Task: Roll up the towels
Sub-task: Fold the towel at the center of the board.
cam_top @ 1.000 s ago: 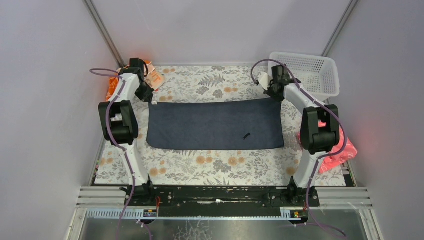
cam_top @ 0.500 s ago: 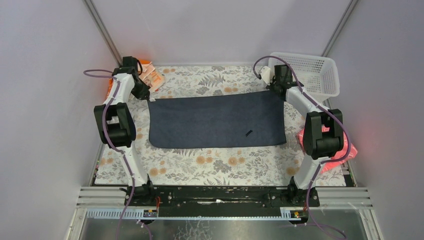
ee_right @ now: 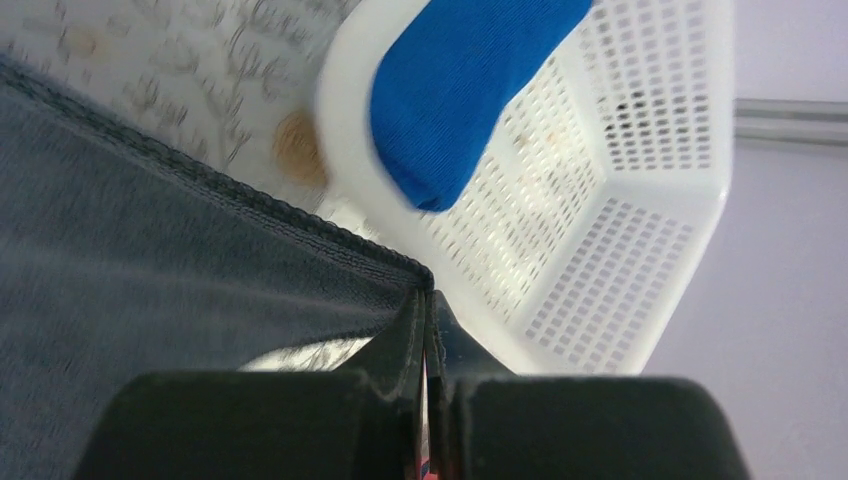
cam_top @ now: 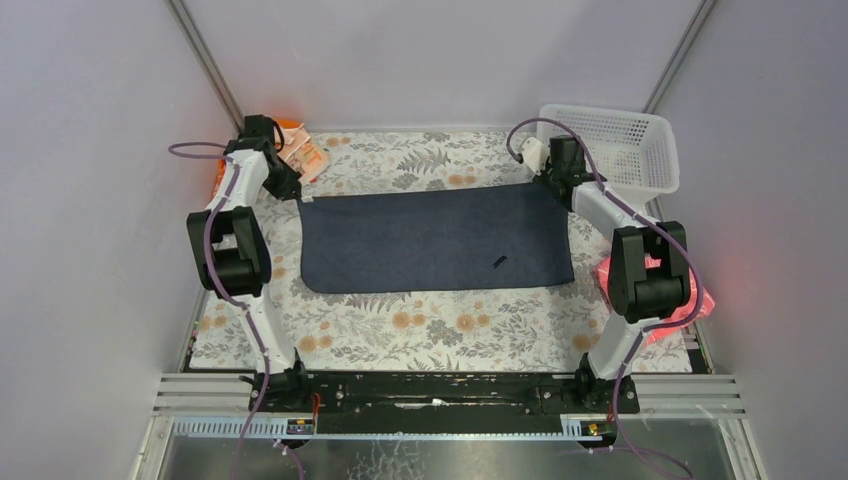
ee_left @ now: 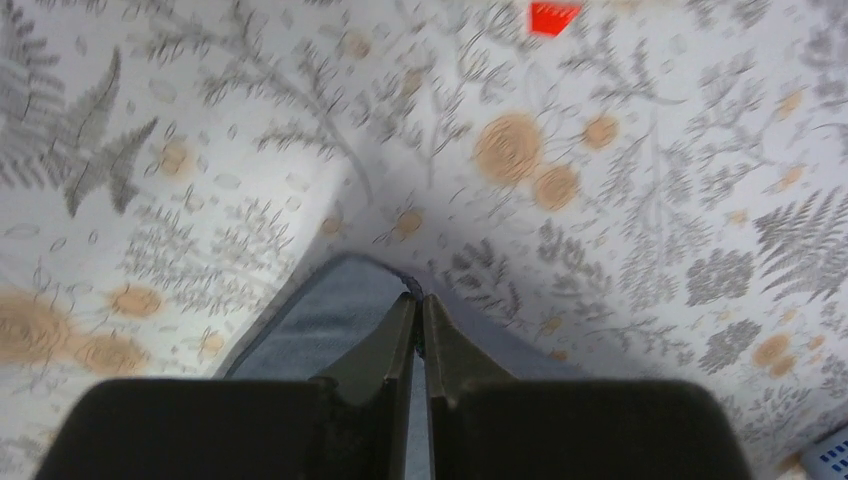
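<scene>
The dark slate-grey towel (cam_top: 435,243) lies spread across the middle of the floral mat, its far edge lifted. My left gripper (cam_top: 291,189) is shut on its far left corner (ee_left: 350,300); my fingers (ee_left: 385,345) pinch the hem. My right gripper (cam_top: 562,187) is shut on its far right corner (ee_right: 330,245), held slightly off the mat. The bright blue towel (ee_right: 465,85), rolled, lies in the white basket (ee_right: 640,230); it does not show in the top view.
The white mesh basket (cam_top: 625,135) stands at the back right, close to my right gripper. Orange packets (cam_top: 305,152) lie at the back left corner. A small dark tag (cam_top: 496,262) sits on the grey towel. Walls close both sides.
Both grippers have lifted the towel's far corners a little higher, drawing the towel slightly toward the back.
</scene>
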Robot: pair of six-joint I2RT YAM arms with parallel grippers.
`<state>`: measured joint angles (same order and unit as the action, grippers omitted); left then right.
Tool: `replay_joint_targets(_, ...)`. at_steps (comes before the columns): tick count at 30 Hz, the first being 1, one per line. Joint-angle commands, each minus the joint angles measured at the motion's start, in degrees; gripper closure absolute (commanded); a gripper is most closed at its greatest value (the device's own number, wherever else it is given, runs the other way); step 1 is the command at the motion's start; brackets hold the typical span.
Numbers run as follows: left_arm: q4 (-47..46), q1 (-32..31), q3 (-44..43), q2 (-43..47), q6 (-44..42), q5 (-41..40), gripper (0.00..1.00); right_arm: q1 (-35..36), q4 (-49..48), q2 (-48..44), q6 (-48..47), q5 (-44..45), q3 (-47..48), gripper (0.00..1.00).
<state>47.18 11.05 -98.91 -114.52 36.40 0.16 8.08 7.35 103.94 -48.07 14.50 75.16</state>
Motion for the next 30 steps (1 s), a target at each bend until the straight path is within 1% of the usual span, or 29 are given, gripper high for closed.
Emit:
replay_joint_targets(1, -2.84, 1.6, 6.23, 5.18, 1.0, 0.68, 0.96, -0.62, -7.05, -7.15, -2.19, 1.79, -7.7, 1.0)
replay_joint_targets(7, -3.25, 1.91, 11.05, 9.41, 1.12, 1.31, 0.96, -0.62, -11.19, -11.29, -1.16, 2.51, -13.98, 1.0)
replay_joint_targets(10, -3.58, 1.92, 14.32, 12.28, 0.98, 0.85, 0.96, -0.6, -11.01, -12.58, 1.4, 3.67, -15.26, 1.0)
replay_joint_targets(12, -3.59, 2.0, 17.09, 14.44, 0.67, 0.06, 0.96, -0.61, -12.96, -13.94, 2.76, 5.29, -17.09, 1.0)
replay_joint_targets(16, -5.62, 2.34, 25.7, 19.32, 1.13, 0.97, 0.96, -0.56, -16.98, -16.74, 6.35, 8.93, -21.74, 1.0)
replay_joint_targets(19, -7.23, 2.75, 31.8, 22.72, 1.59, 2.48, 0.96, -0.61, -16.33, -19.11, 8.2, 9.8, -24.38, 1.0)
replay_joint_targets(22, -8.44, 2.99, 37.18, 25.72, 2.03, 4.04, 0.95, -0.52, -16.77, -20.72, 8.82, 9.07, -27.89, 1.0)
replay_joint_targets(27, -9.86, 3.67, 44.96, 31.25, 3.16, 4.83, 0.95, -0.53, -14.69, -24.21, 9.88, 6.38, -31.33, 1.0)
replay_joint_targets(30, -10.27, 3.89, 48.59, 34.14, 4.02, 5.77, 0.95, -0.53, -15.59, -26.01, 7.64, 6.77, -33.51, 1.0)
